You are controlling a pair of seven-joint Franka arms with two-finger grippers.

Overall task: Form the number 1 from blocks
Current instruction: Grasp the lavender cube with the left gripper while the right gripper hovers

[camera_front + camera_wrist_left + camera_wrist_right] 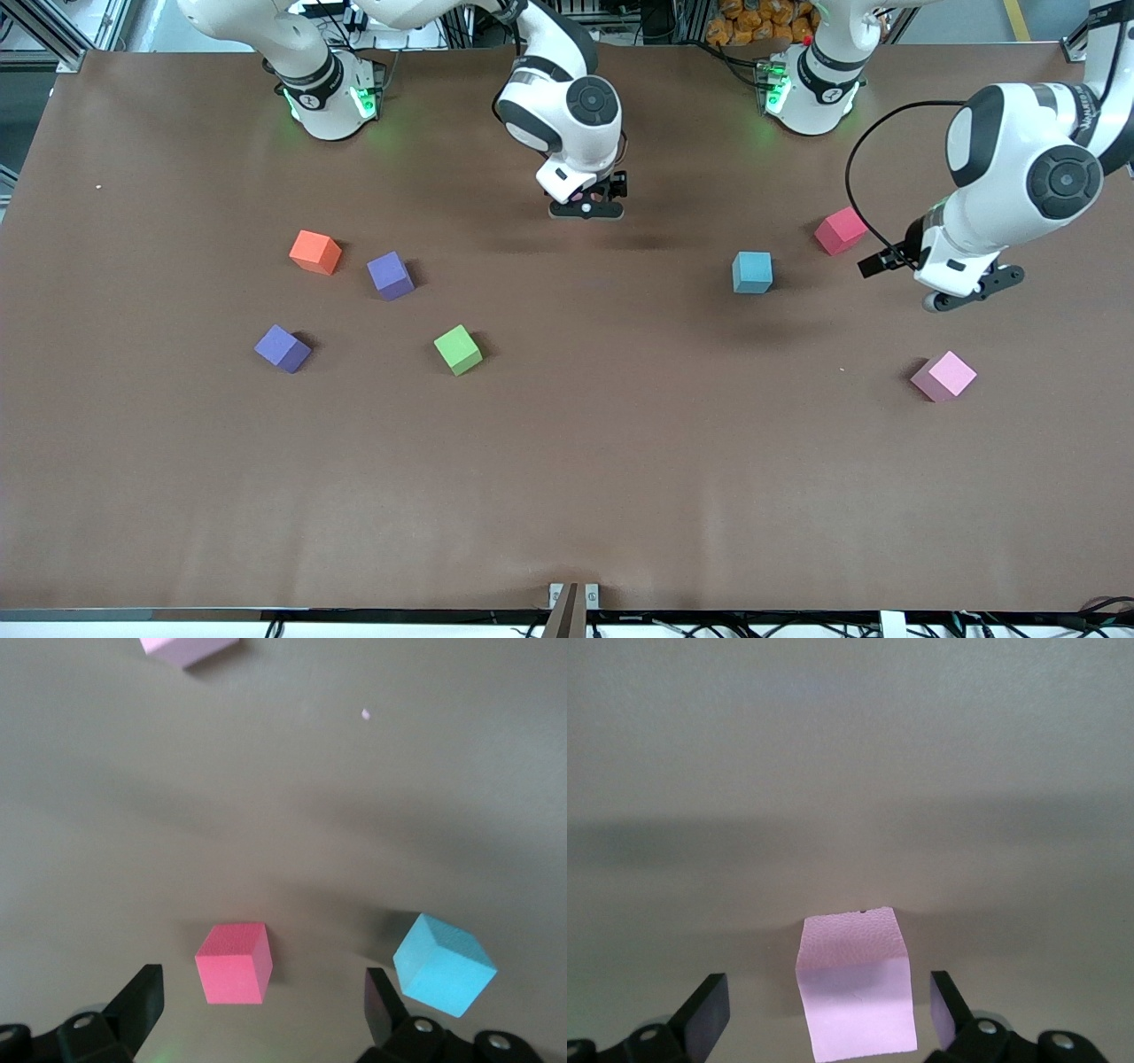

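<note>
By the look of the counter (567, 496), the number 1 is not yet begun; no two blocks touch and no line has formed. Toward the right arm's end lie the orange block (314, 252), the purple block (391, 275), a second purple block (283, 347) nearer the front camera, and the green block (458, 349). Toward the left arm's end lie the light blue block (751, 272), the red block (841, 230) and the pink block (943, 375). The right claw (586, 210) hangs released over the middle of the counter; its wrist view shows a pale pink block (855, 988) between its spread fingers (704, 1005), untouched. The left claw (973, 297) is also released and empty, over bare counter between the red and pink blocks. Every block is judged still to need gathering into a straight column.
</note>
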